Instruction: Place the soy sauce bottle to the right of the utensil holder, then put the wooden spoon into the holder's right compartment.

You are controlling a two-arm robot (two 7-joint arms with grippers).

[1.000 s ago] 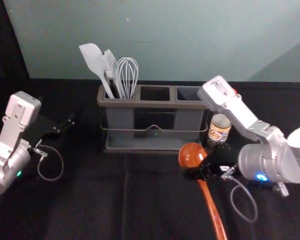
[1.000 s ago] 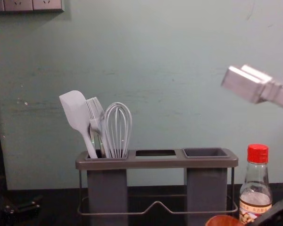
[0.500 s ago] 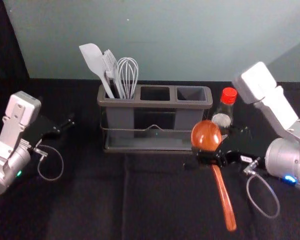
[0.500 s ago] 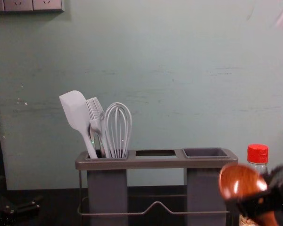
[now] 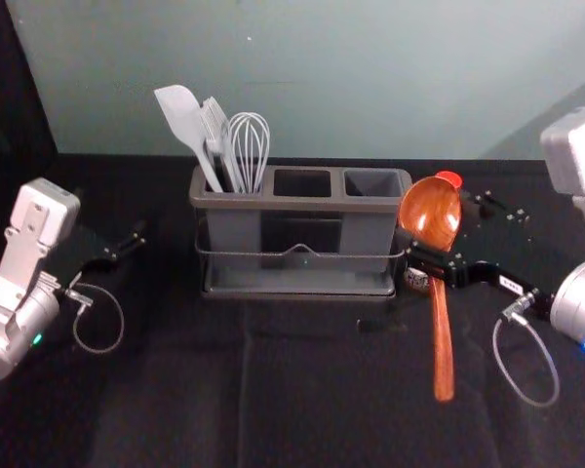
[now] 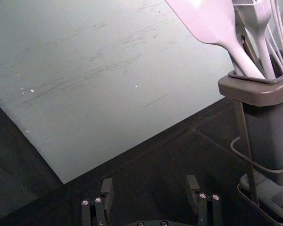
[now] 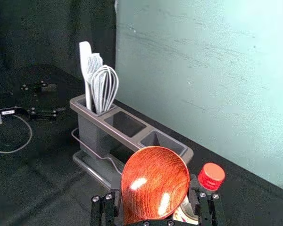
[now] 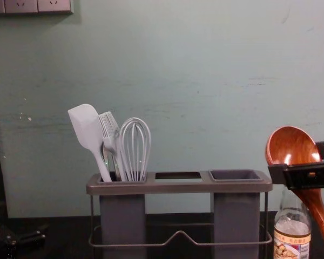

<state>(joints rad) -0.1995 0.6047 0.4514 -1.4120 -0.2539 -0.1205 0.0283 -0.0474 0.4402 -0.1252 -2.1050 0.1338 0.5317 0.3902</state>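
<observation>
"What's the right gripper (image 5: 445, 229) doing?"

"It reaches in from the robot's right, roughly level, fingers pointing inward near the holder's right end. They're closed around the wooden spoon (image 5: 431, 210), just below and beside its bowl."

"And how does the spoon sit?"

"Off the table, bowl up, handle slanting down. In the chest view the bowl shows higher than the holder's rim, just to the right of it, so the spoon is outside the right compartment (image 5: 373, 182)."

"Where's the soy sauce bottle (image 8: 292, 224)?"

"Upright, just right of the utensil holder (image 5: 302, 204), behind the spoon. One bottle, one spoon, one holder."

"What about the compartments?"

"Three in a row. The left one has a spatula (image 5: 181, 115), a brush (image 5: 214, 122) and a whisk (image 5: 250, 141), one of each, heads up, plus something thin and metallic I can't make out. The wall shows beneath the middle opening (image 5: 302, 182); the outer two have grey cups."

"The other arm?"

"The left gripper (image 5: 127, 244) is parked at the left, well apart from the holder, its fingers spread."

"Anything farther out?"

"A switch panel (image 8: 38, 6) high on the wall (image 8: 178, 70), at the left, and black cloth (image 5: 175, 390) under everything."
</observation>
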